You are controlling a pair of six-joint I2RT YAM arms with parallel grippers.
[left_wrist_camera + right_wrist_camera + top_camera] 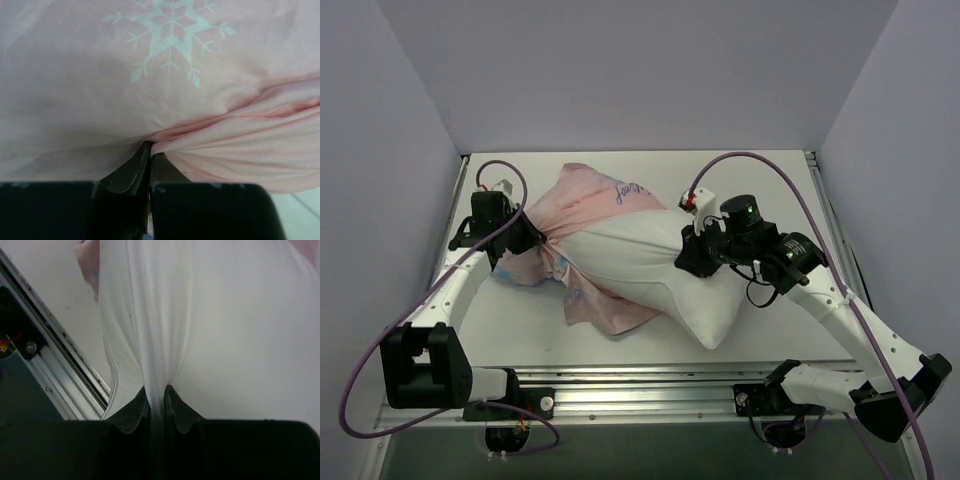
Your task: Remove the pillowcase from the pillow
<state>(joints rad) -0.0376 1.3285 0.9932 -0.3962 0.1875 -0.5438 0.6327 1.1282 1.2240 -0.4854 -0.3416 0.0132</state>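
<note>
Along the near edge of the worktop [520, 325] runs an aluminium rail [650, 378], with both arm bases beside it. Just beyond lies the pillow [640, 250], plump and white, set slantwise with one corner pointing toward the rail and most of its body bare. The right gripper [156, 392] has its jaws pressed together on a pleat of the pillow's white cover near its right end, and the cloth fans out from the pinch in tight folds. Opposite, the left gripper [149, 150] has its jaws closed on a gathered fold of the pillowcase [590, 195], pale pink side out, with a white snowflake [170, 35] printed just above the hold. The pillowcase is bunched around the pillow's left end and spills onto the worktop beside it. Probably only the tip of the pillow sits inside, though the heap hides it.

The pillowcase looks thin, light and limp. It is likely to slide freely yet snag where it bunches, so a gathered fold suits as a hold. The pillow seems light and squashy, so its cover will stretch before the bulk follows. Purple cables [760, 160] loop over both arms, and the enclosure's side walls [390, 150] stand close on either side, which limits how far the arms can draw apart.
</note>
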